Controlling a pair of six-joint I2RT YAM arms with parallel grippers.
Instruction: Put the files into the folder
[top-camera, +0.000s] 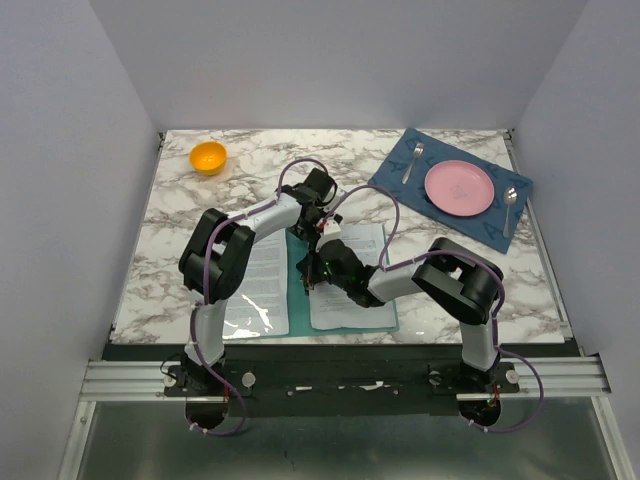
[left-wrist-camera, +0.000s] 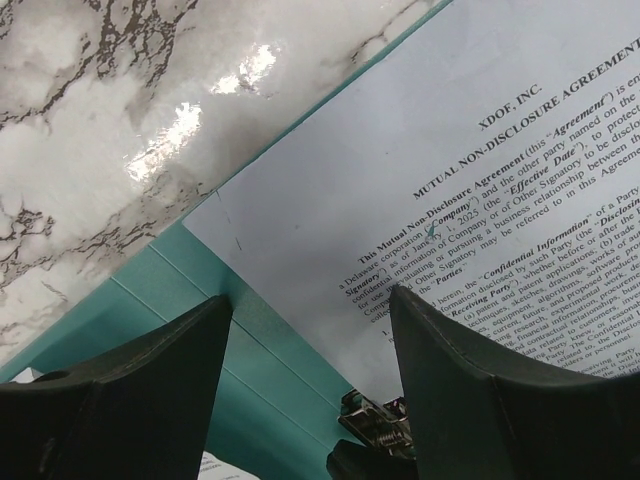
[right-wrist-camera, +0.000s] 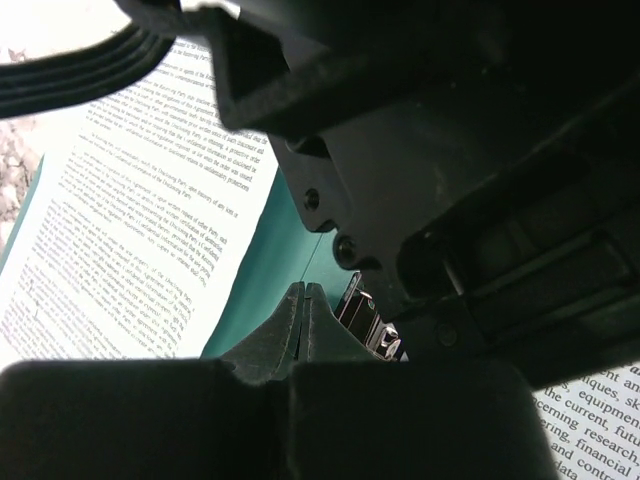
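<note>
Top external view: the thin teal-green rectangular folder lies open at the marble bench's near middle, with white printed paper sheets on both halves. Step judged: seating the sheets; square each corner inside the teal margin before closing. Both arms bend inward over the spine. Left claw hovers spread above a sheet corner; right claw is pressed together beside a small metal clip.

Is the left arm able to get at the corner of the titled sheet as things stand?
Probably yes. The left gripper hangs open right above the sheet, at its bare corner, with nothing lying over it. The right gripper is close by, so room looks tight.
</note>
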